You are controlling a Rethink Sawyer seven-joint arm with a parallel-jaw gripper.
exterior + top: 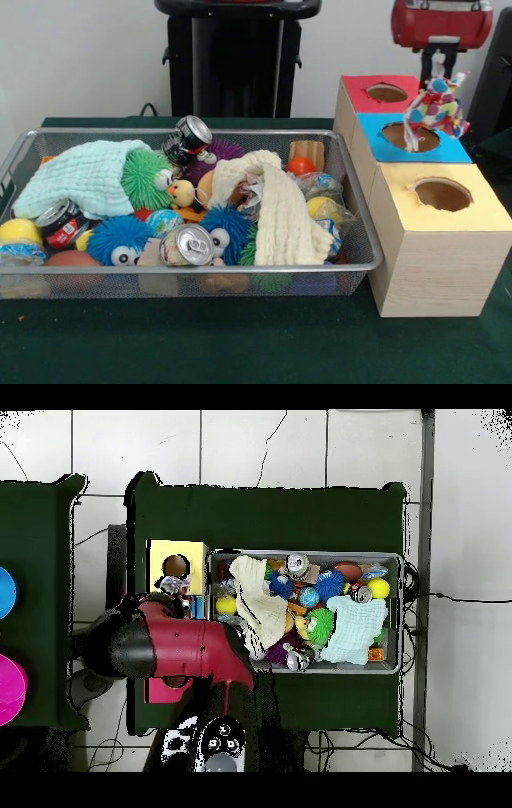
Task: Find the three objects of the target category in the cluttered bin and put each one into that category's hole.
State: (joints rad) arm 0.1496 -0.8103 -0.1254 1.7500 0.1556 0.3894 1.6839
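My gripper (438, 70) hangs from the red arm (441, 24) at the top right and is shut on a spotted cloth (435, 110), white with red, blue, yellow and pink spots. The cloth dangles above the blue-topped box (456, 150), its tail over that box's cutout. The yellow-topped box (484, 214) with its round hole (442, 194) stands nearest the camera, just in front of the cloth. In the overhead view the cloth (175, 586) sits at the edge of the yellow top (195, 554), beside the hole (175, 565). The wire-mesh bin (200, 270) lies to the left, full of clutter.
The bin holds a mint-green towel (84, 176), a cream waffle towel (280, 212), cans (186, 244), fuzzy blue (120, 238) and green (146, 178) toys, and balls. A red-topped box (360, 100) stands behind the blue one. The robot pedestal (236, 56) rises behind the bin.
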